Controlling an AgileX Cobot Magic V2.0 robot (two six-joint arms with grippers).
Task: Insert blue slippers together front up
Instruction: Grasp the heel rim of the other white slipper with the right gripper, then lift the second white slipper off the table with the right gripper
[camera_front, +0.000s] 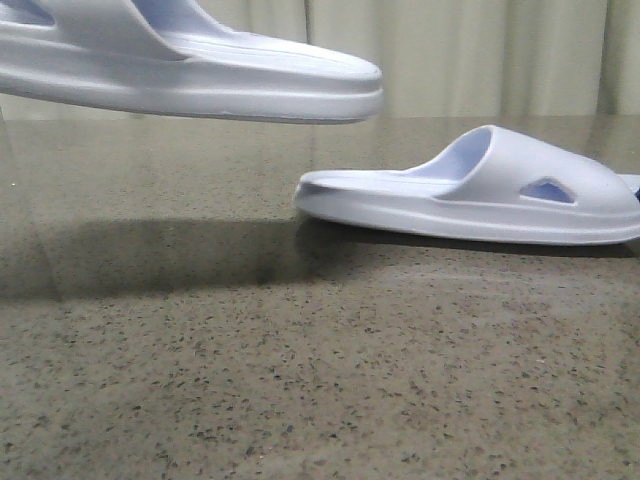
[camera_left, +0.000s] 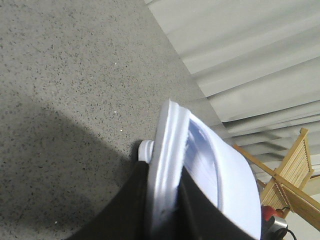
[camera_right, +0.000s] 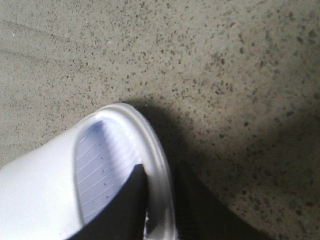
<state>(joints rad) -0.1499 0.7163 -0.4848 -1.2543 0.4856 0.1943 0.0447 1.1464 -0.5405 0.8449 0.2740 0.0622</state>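
Speckled stone surface (camera_front: 300, 380) carries one slipper (camera_front: 480, 190), the lifted slipper (camera_front: 190, 70) cropped; left claw (camera_left: 165, 210) and right claw (camera_right: 157, 215) each grasp a sidewall.

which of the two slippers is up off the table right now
The pale blue-white foam slipper at upper left in the front view hangs clear above the speckled stone table. The matching slipper on the right rests flat on it.

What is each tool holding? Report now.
Left tool: closed on the raised slipper.
Right tool: closed on the slipper on the table.
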